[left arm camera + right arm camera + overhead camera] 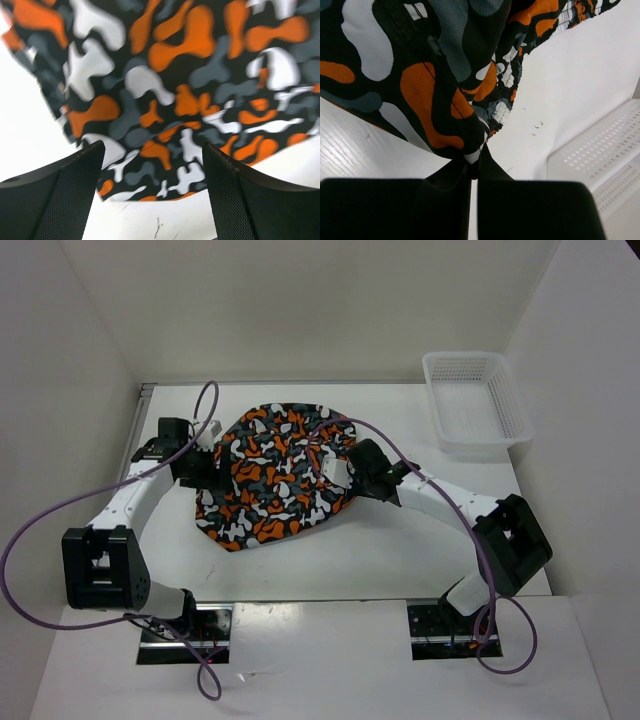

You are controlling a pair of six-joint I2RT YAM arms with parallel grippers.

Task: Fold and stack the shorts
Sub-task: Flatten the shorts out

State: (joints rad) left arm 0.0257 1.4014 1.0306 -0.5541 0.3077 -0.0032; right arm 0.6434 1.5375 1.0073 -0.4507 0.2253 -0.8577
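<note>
Two arms in view from above, both angled in toward one garment. Found near the middle of the table (pixel 400 550), a little toward 11 o'clock: the shorts (pixel 270 475), spread in a rough rounded heap with the camouflage print up (orange, black, white and grey-teal blotches). Rumpled rather than flat, with a ridge of folds through the centre.

At 9 o'clock of the cloth: the left gripper (pixel 207 465), right at the garment's edge. Seen through the left wrist camera with fingers (pixel 65 200) spread wide, patterned cloth filling the view ahead and bare white table at 6 o'clock below the hem. Nothing pinched there; impossible to tell whether the pads touch fabric.

At 3 o'clock of the cloth: the right gripper (pixel 345 468), sitting on the garment's right edge. Pressed together in its own wrist view, pinching a corner of the shorts, with the fabric bunched in loose folds beyond the pinch. A gathered, ribbed-looking edge of the cloth toward 1 o'clock in that same view.

Off at 2 o'clock from the shorts and well apart from them, near the table's far right corner: a white mesh basket (pixel 475 400), also caught at 4 o'clock in the right wrist view.
</note>
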